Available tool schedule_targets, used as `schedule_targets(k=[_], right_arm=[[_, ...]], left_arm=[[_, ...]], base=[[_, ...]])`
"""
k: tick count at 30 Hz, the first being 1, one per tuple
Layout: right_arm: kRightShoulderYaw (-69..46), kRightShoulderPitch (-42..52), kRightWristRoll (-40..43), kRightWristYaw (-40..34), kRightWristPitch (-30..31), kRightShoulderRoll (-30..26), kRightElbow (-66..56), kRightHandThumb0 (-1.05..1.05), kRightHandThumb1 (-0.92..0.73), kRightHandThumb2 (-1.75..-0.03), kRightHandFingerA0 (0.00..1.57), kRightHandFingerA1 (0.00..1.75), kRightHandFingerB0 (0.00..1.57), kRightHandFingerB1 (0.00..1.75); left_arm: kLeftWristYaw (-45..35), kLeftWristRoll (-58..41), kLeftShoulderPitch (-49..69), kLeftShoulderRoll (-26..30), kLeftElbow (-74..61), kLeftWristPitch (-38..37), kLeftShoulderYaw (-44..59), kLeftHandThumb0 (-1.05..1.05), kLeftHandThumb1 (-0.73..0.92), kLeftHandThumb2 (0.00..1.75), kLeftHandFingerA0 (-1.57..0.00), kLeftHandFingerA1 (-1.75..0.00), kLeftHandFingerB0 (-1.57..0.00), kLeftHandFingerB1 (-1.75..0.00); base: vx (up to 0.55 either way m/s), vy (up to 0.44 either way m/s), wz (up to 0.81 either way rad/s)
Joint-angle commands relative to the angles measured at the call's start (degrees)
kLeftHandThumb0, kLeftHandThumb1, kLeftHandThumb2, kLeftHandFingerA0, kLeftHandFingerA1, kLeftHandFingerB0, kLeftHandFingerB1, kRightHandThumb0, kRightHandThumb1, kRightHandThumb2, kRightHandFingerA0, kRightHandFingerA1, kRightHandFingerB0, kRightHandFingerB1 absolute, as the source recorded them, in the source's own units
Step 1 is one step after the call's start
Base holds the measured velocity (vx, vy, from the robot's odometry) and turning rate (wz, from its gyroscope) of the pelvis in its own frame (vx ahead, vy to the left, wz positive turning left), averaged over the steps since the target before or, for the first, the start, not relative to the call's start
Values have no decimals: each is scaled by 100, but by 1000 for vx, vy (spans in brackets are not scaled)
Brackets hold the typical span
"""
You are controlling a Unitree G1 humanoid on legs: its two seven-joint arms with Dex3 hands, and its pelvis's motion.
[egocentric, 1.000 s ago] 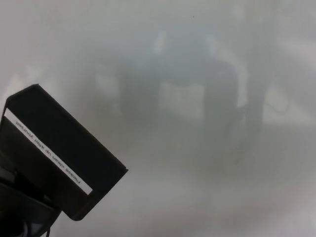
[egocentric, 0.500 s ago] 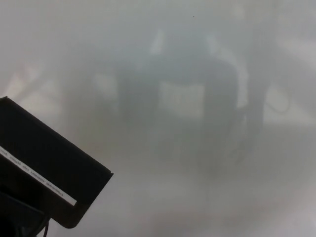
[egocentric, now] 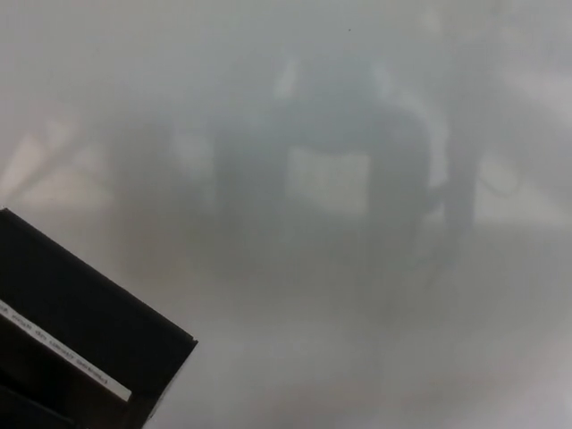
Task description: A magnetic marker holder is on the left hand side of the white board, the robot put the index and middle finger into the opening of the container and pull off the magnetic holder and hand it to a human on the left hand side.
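The magnetic holder (egocentric: 76,331) at the lower left of the view is plain matte black, with a narrow white label strip (egocentric: 67,354) running diagonally across it, printed with small dark lettering too blurred to read; the whiteboard (egocentric: 357,107) itself is a pale, glossy grey-white, mottled with hazy darker grey reflections across its middle

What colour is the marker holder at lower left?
Black, with a thin white label strip; head view shows the marker holder.
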Motion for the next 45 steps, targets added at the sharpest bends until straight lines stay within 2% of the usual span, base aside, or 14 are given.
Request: schedule_targets(k=[1, 2, 3, 4, 6, 11, 20, 21, 23, 27, 28, 35, 44, 45], right_arm=[[-9, 77, 44, 8, -72, -49, 10, -64, -63, -92, 47, 56, 15, 42], [-2, 81, 35, -14, -71, -47, 9, -60, -76, -64, 57, 43, 18, 28], [6, 86, 23, -43, -70, -44, 6, -60, -76, -64, 57, 43, 18, 28], [-18, 66, 60, 14, -64, -38, 2, -60, -75, -64, 55, 44, 19, 28], [-35, 51, 86, 55, -58, -37, -1, -62, -75, -63, 56, 43, 19, 28], [-3, 5, 35, -28, -53, -44, -11, -64, -77, -63, 58, 43, 21, 29], [64, -17, -18, -114, -34, -66, -21, -63, -77, -63, 59, 43, 21, 29], [60, -18, -9, -109, -28, -64, -20, -63, -77, -63, 58, 43, 21, 29], [63, -19, -11, -109, -24, -67, -15, -64, -74, -64, 57, 44, 20, 29], [76, -24, -23, -119, -22, -75, -5, -64, -77, -63, 58, 43, 21, 29], [74, -75, -17, -143, 5, -70, -14, -64, -77, -63, 58, 43, 21, 29], [113, -156, -39, -164, 7, -82, -15, -65, -78, -63, 57, 43, 20, 29], [96, 48, 35, -49, -62, -57, -19, -64, -76, -63, 57, 43, 22, 29], [84, 68, 50, -16, -68, -55, -12, -63, -76, -63, 58, 44, 21, 29]], left_arm=[[-262, -58, 66, 77, -57, -213, -46, -87, 46, 55, -49, -36, -38, -40], [-232, -82, 71, 78, -50, -201, -43, -86, 37, 78, -43, -41, -35, -45], [-196, -111, 77, 80, -42, -187, -40, -86, 37, 78, -43, -41, -35, -45], [-201, -143, 33, 128, 12, -140, -35, -84, 44, 55, -48, -36, -35, -39], [-168, -165, 4, 154, 52, -115, -24, -83, 35, 74, -47, -41, -35, -45], [-125, -162, -77, 230, 175, -108, -11, -83, 37, 76, -50, -43, -31, -43], [-332, -58, -272, 411, 558, -83, -88, -75, 34, 72, -39, -40, -31, -44], [-357, -53, -274, 436, 604, -70, -103, -76, 39, 54, -43, -34, -33, -38], [-404, -4, -292, 472, 654, -111, -113, -78, 34, 73, -37, -39, -31, -45], [-413, 51, -318, 527, 702, -159, -117, -77, 34, 72, -38, -38, -31, -45], [-391, 60, -423, 584, 800, -115, -134, -78, 39, 54, -39, -33, -35, -40], [-352, 474, -816, 694, 1267, -414, -243, -80, 45, 56, -31, -32, -22, -39], [933, 1533, -810, 865, 1841, -1107, -324, -71, 50, 56, -26, -32, -29, -37], [1263, 1892, -832, 965, 1943, -1285, -409, -54, 47, 55, -27, -32, -28, -33]], base=[[0, 0, 0], [0, 0, 0], [0, 0, 0], [0, 0, 0], [0, 0, 0], [0, 0, 0], [0, 0, 0], [0, 0, 0], [0, 0, 0], [0, 0, 0], [0, 0, 0], [0, 0, 0], [0, 0, 0], [0, 0, 0]])
